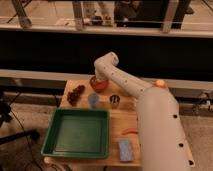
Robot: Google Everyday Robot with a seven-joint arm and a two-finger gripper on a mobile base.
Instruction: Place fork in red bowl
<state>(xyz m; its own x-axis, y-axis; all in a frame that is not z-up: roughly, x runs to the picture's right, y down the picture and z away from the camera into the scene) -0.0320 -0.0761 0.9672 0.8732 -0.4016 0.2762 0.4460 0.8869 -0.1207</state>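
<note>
The arm reaches to the upper middle of the frame so that the gripper [101, 78] hangs right over the red bowl [98, 84] at the table's [116, 116] far edge, apparently to release a fork there; neither fork nor finger state can be made out. The green tray [78, 132] at lower left looks empty. Grapes [76, 94] lie left of the bowl, a metal cup [115, 100] right.

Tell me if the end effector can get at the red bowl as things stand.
Probably yes: the end effector is right over the red bowl at the table's far edge, with nothing visible between them.
</note>
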